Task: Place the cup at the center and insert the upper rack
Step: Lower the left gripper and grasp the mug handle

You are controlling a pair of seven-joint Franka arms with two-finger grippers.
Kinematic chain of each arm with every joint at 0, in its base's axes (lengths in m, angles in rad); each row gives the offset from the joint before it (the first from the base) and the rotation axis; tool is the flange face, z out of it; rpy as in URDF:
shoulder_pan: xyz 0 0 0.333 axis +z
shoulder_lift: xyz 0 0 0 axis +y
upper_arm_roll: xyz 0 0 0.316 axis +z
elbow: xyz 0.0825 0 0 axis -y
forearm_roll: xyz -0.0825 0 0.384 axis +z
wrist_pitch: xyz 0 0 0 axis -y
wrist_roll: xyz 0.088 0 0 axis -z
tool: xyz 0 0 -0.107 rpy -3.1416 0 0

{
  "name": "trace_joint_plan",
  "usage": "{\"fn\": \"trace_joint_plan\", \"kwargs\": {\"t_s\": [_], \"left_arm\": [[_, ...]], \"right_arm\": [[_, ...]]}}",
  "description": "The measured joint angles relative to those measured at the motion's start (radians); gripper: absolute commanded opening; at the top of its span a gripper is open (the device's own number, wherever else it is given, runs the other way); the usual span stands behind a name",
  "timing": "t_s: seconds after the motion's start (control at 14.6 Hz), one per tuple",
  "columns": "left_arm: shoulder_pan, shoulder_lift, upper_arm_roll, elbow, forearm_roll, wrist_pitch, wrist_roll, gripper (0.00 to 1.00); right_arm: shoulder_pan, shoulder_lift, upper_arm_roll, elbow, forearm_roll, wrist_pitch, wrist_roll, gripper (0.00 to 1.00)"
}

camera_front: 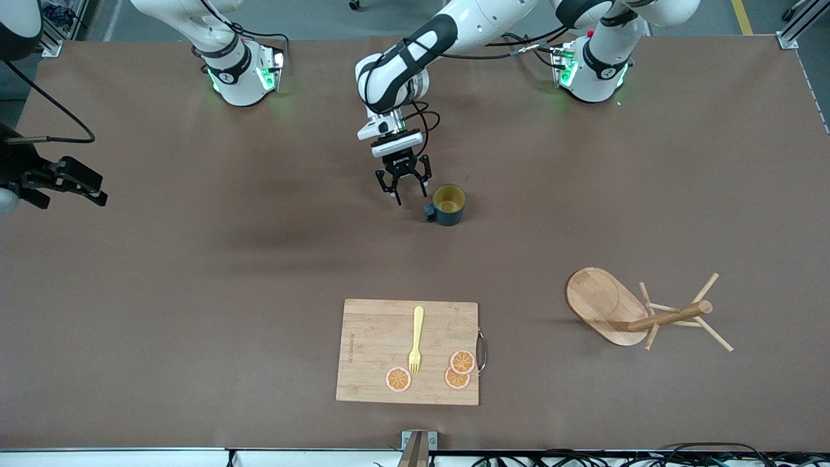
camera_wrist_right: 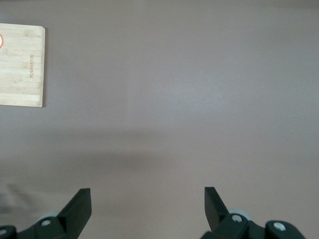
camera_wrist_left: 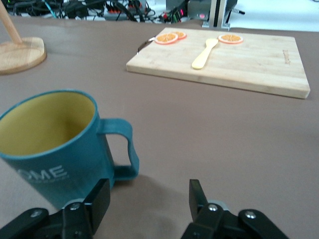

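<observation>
The dark teal cup (camera_front: 449, 204) stands upright near the middle of the table, yellow inside, its handle (camera_wrist_left: 122, 149) pointing toward the right arm's end. My left gripper (camera_front: 410, 193) hangs low beside that handle, open, with only bare table between its fingers (camera_wrist_left: 99, 199). In the left wrist view the cup (camera_wrist_left: 50, 144) sits just off to one side of the jaws. The upper rack (camera_front: 639, 314), a wooden mug tree, stands upright on its base toward the left arm's end, nearer the front camera than the cup. My right gripper (camera_front: 97, 191) waits open over the table's edge at its own end.
A wooden cutting board (camera_front: 408, 350) lies near the front edge with a yellow fork (camera_front: 415, 337) and three orange slices (camera_front: 457, 370) on it. The board's corner (camera_wrist_right: 22, 64) shows in the right wrist view. Brown table (camera_front: 227, 259) stretches between board and cup.
</observation>
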Motion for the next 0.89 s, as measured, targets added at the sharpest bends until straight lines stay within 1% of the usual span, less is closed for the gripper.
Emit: {"fn": "trace_joint_plan", "kwargs": {"t_s": [0.14,0.21,0.34,0.62,0.89], "left_arm": [[-0.043,0.003,0.052,0.002,0.002,0.000,0.000,0.73],[-0.055,0.009,0.063,0.006,0.008,0.000,0.000,0.73],[-0.063,0.028,0.068,0.022,0.035,0.000,0.000,0.73],[-0.064,0.064,0.092,0.057,0.055,-0.001,0.000,0.72],[-0.065,0.078,0.109,0.064,0.069,-0.001,0.000,0.72]], "right_arm": [[-0.001,0.000,-0.004,0.000,-0.007,0.000,0.000,1.00],[0.000,0.000,-0.004,0.000,-0.026,0.000,0.000,1.00],[0.000,0.000,-0.002,0.000,-0.057,0.000,0.000,1.00],[0.000,0.000,-0.001,0.002,-0.060,-0.017,0.000,1.00],[0.000,0.000,0.000,0.007,-0.060,-0.029,0.000,1.00]]}}
